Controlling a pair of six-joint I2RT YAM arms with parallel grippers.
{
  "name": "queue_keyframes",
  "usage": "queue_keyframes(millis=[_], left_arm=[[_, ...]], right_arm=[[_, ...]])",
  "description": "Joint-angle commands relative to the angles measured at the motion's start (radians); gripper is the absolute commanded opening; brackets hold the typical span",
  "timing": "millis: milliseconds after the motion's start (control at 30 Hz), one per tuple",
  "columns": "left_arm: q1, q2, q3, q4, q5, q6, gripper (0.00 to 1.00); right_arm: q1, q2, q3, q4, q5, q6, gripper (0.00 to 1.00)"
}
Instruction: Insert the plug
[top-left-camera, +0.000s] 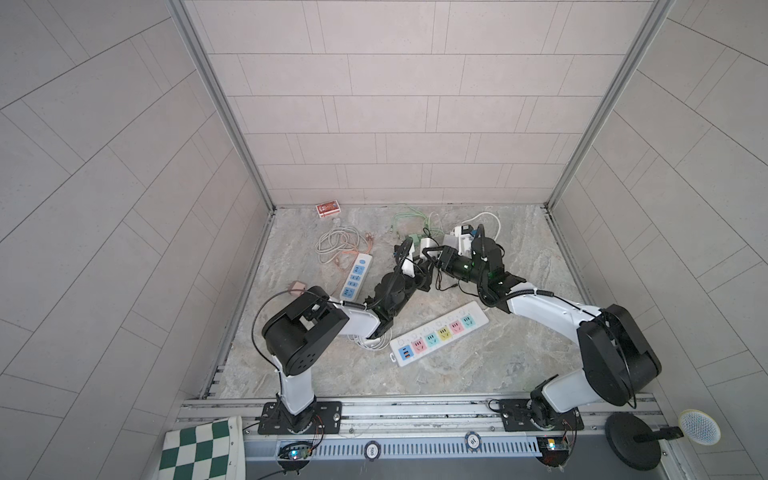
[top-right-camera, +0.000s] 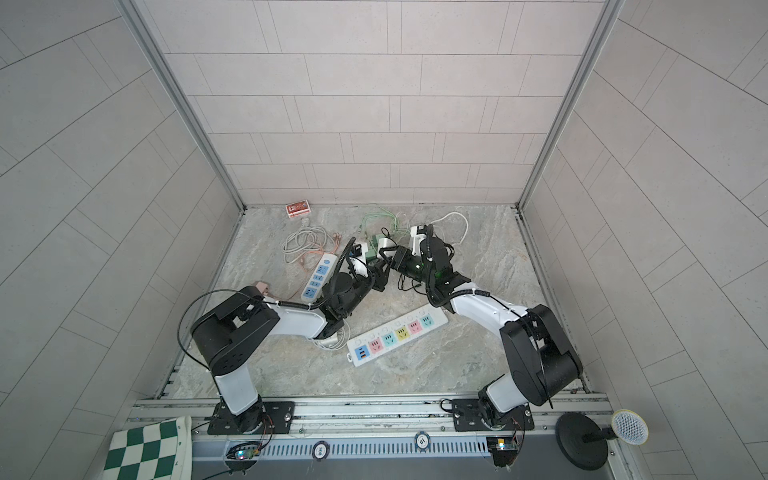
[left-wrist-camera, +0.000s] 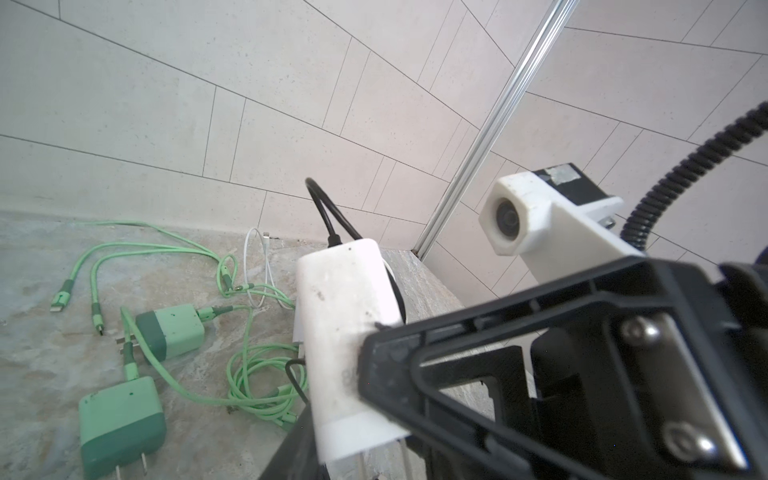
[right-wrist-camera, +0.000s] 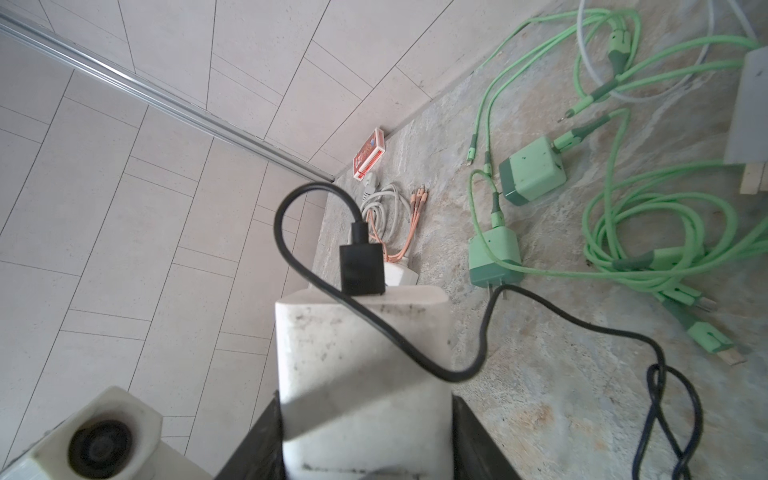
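- Right gripper (right-wrist-camera: 365, 432) is clamped on the white plug (right-wrist-camera: 361, 353), with a black finger on each side of it.
- Black cable (right-wrist-camera: 482, 332) runs from the plug's far end down to the table (right-wrist-camera: 540, 415).
- Left gripper (top-right-camera: 380, 277) meets the plug from the opposite side; whether its fingers grip it cannot be told.
- Plug is held above the table, beyond the coloured strip (top-left-camera: 438, 332) and apart from it.
- Green chargers (left-wrist-camera: 120, 419) lie on the table nearby.

the plug (right-wrist-camera: 332, 353) is showing smudged white, its cable (right-wrist-camera: 358, 230) black. the chargers (right-wrist-camera: 532, 170) are showing two-tone green, their cords (right-wrist-camera: 631, 264) mint. at five o'clock of the grey-veined table (top-left-camera: 478, 374), the power strip (top-left-camera: 438, 334) is showing pastel sockets.
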Motion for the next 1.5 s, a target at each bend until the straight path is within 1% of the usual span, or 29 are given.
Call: queue_keyframes(millis=[0,167,233,300,367,433,533,633,733,833,900,933,1000,1067,1100,1133,1200,1233,1333,1467], left_arm=[[0.0,-0.041,0.049,0.143,-0.022,0.053,0.37],[0.0,-0.057,0.006,0.141,-0.024,0.083,0.34],[0.0,-0.061,-0.009,0.141,-0.014,0.097,0.27],[0.003,-0.065,-0.014,0.136,0.034,0.123,0.2],[0.003,-0.073,-0.015,0.108,0.052,0.141,0.15],[0.003,-0.073,-0.016,0.1,0.059,0.149,0.14],[0.003,-0.068,-0.024,0.108,0.076,0.16,0.14],[0.006,-0.075,-0.028,0.082,0.1,0.185,0.13],[0.011,-0.088,-0.032,0.049,0.103,0.222,0.13],[0.022,-0.099,-0.042,0.037,0.107,0.241,0.13],[0.026,-0.108,-0.049,0.026,0.121,0.26,0.13],[0.026,-0.11,-0.05,0.02,0.134,0.274,0.12],[0.027,-0.113,-0.063,0.03,0.168,0.308,0.12],[0.027,-0.1,-0.095,0.11,0.237,0.357,0.12],[0.027,-0.095,-0.11,0.147,0.26,0.376,0.12],[0.026,-0.096,-0.117,0.143,0.277,0.403,0.11],[0.026,-0.098,-0.128,0.135,0.312,0.448,0.11],[0.026,-0.098,-0.14,0.141,0.326,0.468,0.11],[0.026,-0.105,-0.163,0.143,0.343,0.507,0.1],[0.026,-0.107,-0.179,0.144,0.332,0.554,0.09]], right_arm=[[0.016,-0.014,-0.024,-0.045,-0.035,0.004,0.47],[-0.001,-0.033,-0.017,-0.069,-0.032,-0.004,0.57],[-0.016,-0.04,-0.01,-0.082,-0.034,-0.009,0.6],[-0.033,-0.049,0.003,-0.103,-0.038,-0.017,0.61],[-0.044,-0.059,0.018,-0.138,-0.036,-0.025,0.65],[-0.049,-0.065,0.037,-0.178,-0.035,-0.043,0.66],[-0.063,-0.078,0.046,-0.2,-0.035,-0.047,0.71],[-0.097,-0.102,0.056,-0.249,-0.052,-0.059,0.71],[-0.127,-0.132,0.083,-0.343,-0.07,-0.102,0.72],[-0.136,-0.17,0.101,-0.433,-0.037,-0.162,0.72],[-0.154,-0.194,0.096,-0.463,-0.043,-0.172,0.73],[-0.165,-0.199,0.105,-0.494,-0.055,-0.188,0.73],[-0.177,-0.187,0.153,-0.593,-0.094,-0.262,0.74],[-0.181,-0.16,0.218,-0.711,-0.134,-0.37,0.73],[-0.185,-0.149,0.236,-0.739,-0.164,-0.405,0.73],[-0.195,-0.141,0.244,-0.747,-0.212,-0.428,0.73],[-0.223,-0.134,0.245,-0.747,-0.283,-0.434,0.73],[-0.23,-0.138,0.24,-0.745,-0.301,-0.45,0.73],[-0.233,-0.142,0.241,-0.768,-0.317,-0.493,0.73],[-0.233,-0.136,0.239,-0.785,-0.334,-0.475,0.73]])
